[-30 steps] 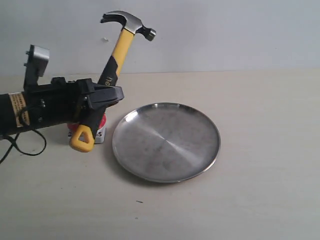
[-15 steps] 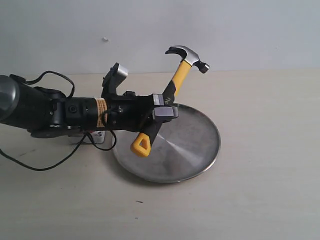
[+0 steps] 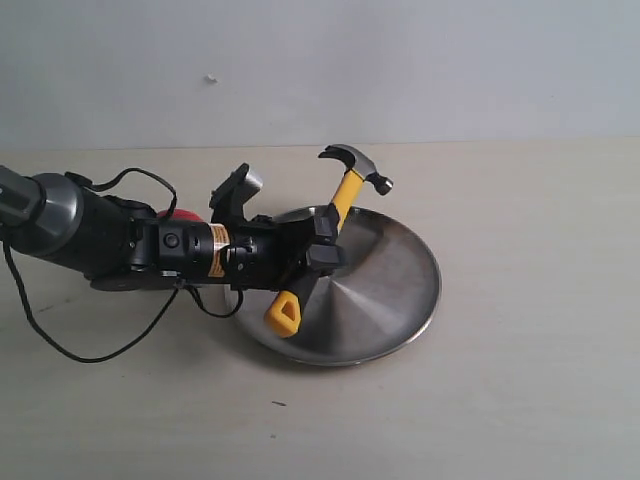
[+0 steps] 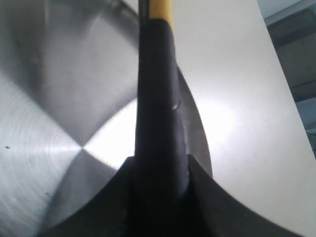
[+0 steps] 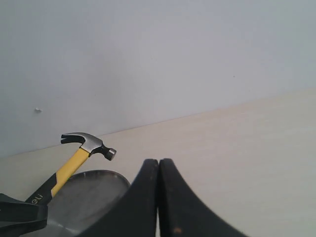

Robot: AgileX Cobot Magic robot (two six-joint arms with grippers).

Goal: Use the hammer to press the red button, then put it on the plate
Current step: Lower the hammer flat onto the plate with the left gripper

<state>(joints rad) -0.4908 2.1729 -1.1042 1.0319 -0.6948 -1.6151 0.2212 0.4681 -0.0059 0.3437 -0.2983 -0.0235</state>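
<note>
My left gripper (image 3: 320, 243) is shut on the black grip of the hammer (image 3: 346, 193) and holds it tilted over the left part of the silver plate (image 3: 395, 275). The dark head points up and away; the yellow looped end (image 3: 283, 314) hangs low over the plate's near left rim. In the left wrist view the hammer handle (image 4: 157, 98) runs between the fingers of the gripper (image 4: 159, 165), above the plate (image 4: 54, 108). Only a sliver of the red button (image 3: 178, 213) shows behind the left arm. My right gripper (image 5: 158, 165) is shut and empty, looking at the hammer (image 5: 81, 148) and plate (image 5: 94, 192).
The left arm (image 3: 100, 240) lies low across the left of the tan table (image 3: 530, 300), with a black cable (image 3: 60, 340) looping in front of it. A pale wall (image 3: 450, 60) closes the back.
The left arm has carried the hammer from over the button to over the plate and then lowered it. The hammer head has dropped and leans less high. The right gripper stays shut.
</note>
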